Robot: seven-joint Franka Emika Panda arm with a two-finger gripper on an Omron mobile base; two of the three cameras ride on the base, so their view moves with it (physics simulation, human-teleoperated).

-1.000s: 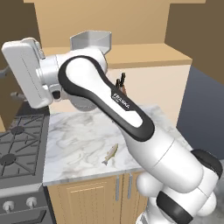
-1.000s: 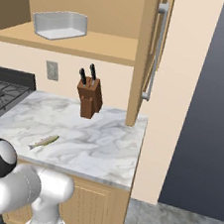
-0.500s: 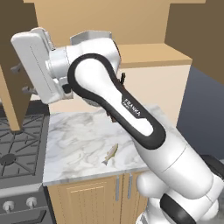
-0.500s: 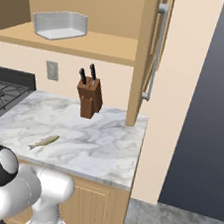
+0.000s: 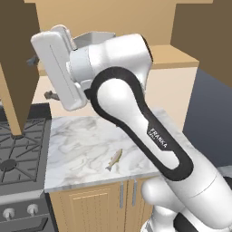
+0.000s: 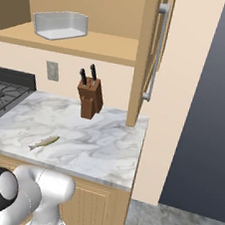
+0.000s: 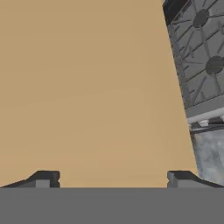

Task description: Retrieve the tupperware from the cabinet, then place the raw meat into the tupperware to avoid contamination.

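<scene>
The white tupperware [image 6: 60, 25] sits on the lower shelf of the open cabinet [image 6: 100, 46]; in the left base view the tupperware [image 5: 94, 38] peeks out behind my arm. The raw meat, a small fish [image 5: 114, 159], lies on the marble counter near its front edge, also seen as the fish [image 6: 43, 142]. My gripper [image 5: 41, 77] is raised beside the cabinet's open left door [image 5: 16, 68], jaws spread wide with nothing between them. In the hand view the gripper [image 7: 113, 179] faces the door's flat tan panel [image 7: 87, 87].
A knife block [image 6: 90, 97] stands at the back of the counter [image 6: 100, 143]. The cabinet's right door [image 6: 145, 53] hangs open over the counter's right end, its silver handle [image 6: 156, 50] facing out. A gas stove [image 5: 18, 149] adjoins the counter on the left.
The hand has shifted right and risen slightly, still nearly upright. The left door has swung back a little toward closed. The jaws stand wider apart than before.
</scene>
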